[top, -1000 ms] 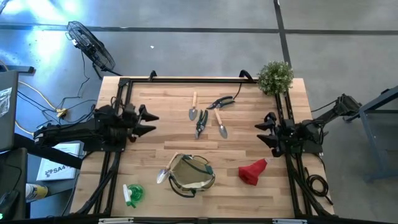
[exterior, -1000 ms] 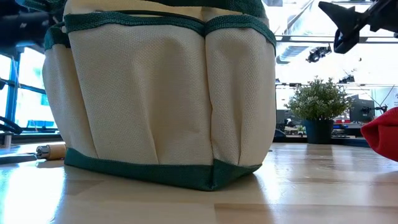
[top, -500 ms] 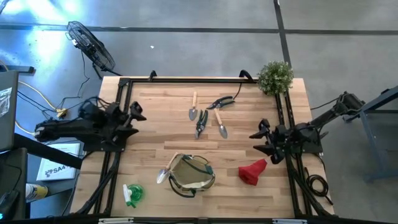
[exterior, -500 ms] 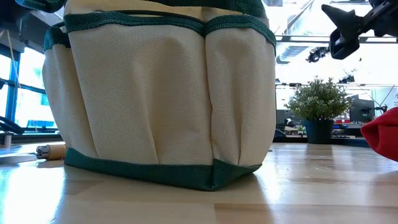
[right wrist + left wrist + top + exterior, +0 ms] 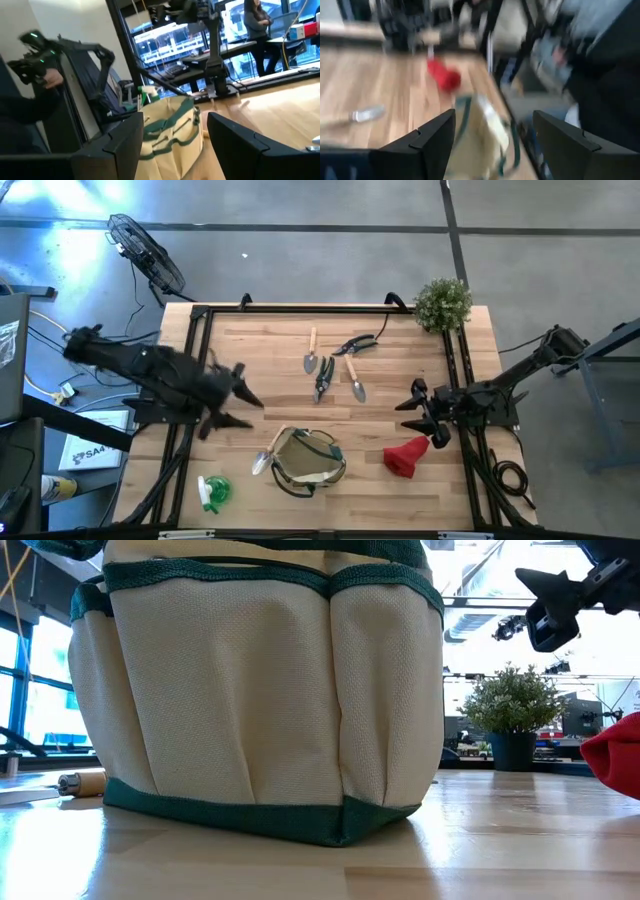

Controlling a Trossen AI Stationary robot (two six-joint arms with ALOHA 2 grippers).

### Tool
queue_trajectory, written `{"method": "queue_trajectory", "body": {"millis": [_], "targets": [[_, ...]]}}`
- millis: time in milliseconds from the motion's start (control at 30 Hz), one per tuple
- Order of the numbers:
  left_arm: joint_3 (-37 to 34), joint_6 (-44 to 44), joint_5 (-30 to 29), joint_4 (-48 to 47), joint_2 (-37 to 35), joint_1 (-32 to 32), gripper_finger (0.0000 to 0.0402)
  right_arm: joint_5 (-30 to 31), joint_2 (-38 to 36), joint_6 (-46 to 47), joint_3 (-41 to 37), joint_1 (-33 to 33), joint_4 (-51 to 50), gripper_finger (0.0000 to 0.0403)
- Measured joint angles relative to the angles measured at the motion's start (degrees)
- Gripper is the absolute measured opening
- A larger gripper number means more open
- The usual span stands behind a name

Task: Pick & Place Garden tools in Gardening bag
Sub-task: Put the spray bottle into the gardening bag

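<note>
The right gripper [image 5: 412, 408] hangs over the table's right side with its fingers apart and nothing between them, well above and just beside the red cone-shaped piece [image 5: 405, 457], which lies near the front right. If it drops onto that cone, I'd worry about the shape: a taper like that could squirt out of the pinch or roll away toward the table edge if the fingers land off-centre. Over on the other side the left gripper [image 5: 240, 392] is out above the left part of the table, fingers spread and empty too, pointed toward the gardening bag [image 5: 308, 459] at the front middle. One trowel [image 5: 265, 459] leans at the bag's left rim, and the soft fabric looks easy to shove or tip, so a careless approach could knock that trowel out or fold the opening shut. The other trowels [image 5: 311, 355] and pruners [image 5: 355, 344] lie bunched near the middle, close enough that grabbing one might drag its neighbour. The spray bottle [image 5: 212, 491] sits at the front left corner, near the edge.
</note>
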Motion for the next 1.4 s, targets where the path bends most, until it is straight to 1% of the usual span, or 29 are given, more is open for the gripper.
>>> {"method": "queue_trajectory", "body": {"millis": [67, 133, 200, 233, 333, 400, 433, 533, 600, 733, 800, 933, 1067, 1200, 1233, 1300, 1400], "targets": [[6.8, -3.5, -4.5, -9.8, 6.2, -2.5, 0.0260, 0.1, 0.4, 0.0, 0.0, 0.0, 0.1, 0.0212], [13.8, -8.8, -10.2, -20.3, 12.3, -3.9, 0.0260, 0.1, 0.7, 0.3, 0.0, 0.0, 0.1, 0.0212], [20.7, -16.5, -14.4, -31.1, 18.2, -4.3, 0.0260, 0.1, 0.9, 2.1, 0.0, 0.0, 0.0, 0.0213], [23.9, -21.0, -15.5, -36.3, 20.8, -4.2, 0.0260, 0.1, 1.1, 3.2, 0.0, 0.0, 0.0, 0.0213], [32.1, -32.7, -15.3, -50.7, 28.0, -4.2, 0.0260, 0.0, 1.5, 6.3, 0.0, 0.0, -0.3, 0.0213], [35.7, -39.6, -13.6, -58.3, 31.7, -4.2, 0.0260, -1.3, 1.6, 7.5, 0.0, 0.0, -0.3, 0.0213], [36.5, -42.8, -12.5, -60.5, 33.2, -4.2, 0.0260, -1.8, 1.6, 7.5, 0.0, 0.0, -0.3, 0.0213], [36.3, -46.4, -7.0, -58.6, 34.9, -4.3, 0.0260, -3.0, 1.6, 8.5, 0.0, 0.0, 0.1, 0.0213], [36.5, -50.6, -3.8, -60.1, 35.9, -4.7, 0.0260, -2.7, 1.6, 10.3, 0.0, 0.0, 0.4, 0.0213], [35.1, -52.9, -1.6, -59.7, 37.0, -6.7, 0.0260, -3.5, 2.2, 14.6, 0.0, 0.1, 0.3, 0.0213], [34.4, -55.2, 0.4, -59.9, 36.4, -8.1, 0.0260, -3.5, 2.8, 16.4, 0.0, 0.7, 0.3, 0.0213], [32.9, -63.7, 4.0, -59.8, 36.0, -13.7, 0.0260, -1.9, 4.8, 19.4, 0.0, 2.8, 0.2, 0.0213], [32.9, -75.0, 4.6, -59.9, 35.8, -21.3, 0.0260, 1.5, 7.2, 21.1, 0.0, 5.3, 1.4, 0.0213], [32.8, -88.4, 4.0, -59.9, 36.0, -28.9, 0.0260, 4.7, 9.6, 20.9, 0.0, 7.1, 3.4, 0.0213], [32.8, -89.7, 4.1, -59.9, 36.1, -30.4, 0.0260, 5.1, 10.2, 20.5, 0.0, 7.4, 3.8, 0.0213], [32.8, -88.4, 4.1, -59.9, 36.2, -33.5, 0.0260, 5.6, 11.3, 19.9, 0.0, 7.7, 4.6, 0.0213], [32.8, -80.2, 4.2, -60.0, 36.2, -37.6, 0.0260, 7.1, 12.7, 19.0, 0.0, 7.6, 5.4, 0.0213]]}}
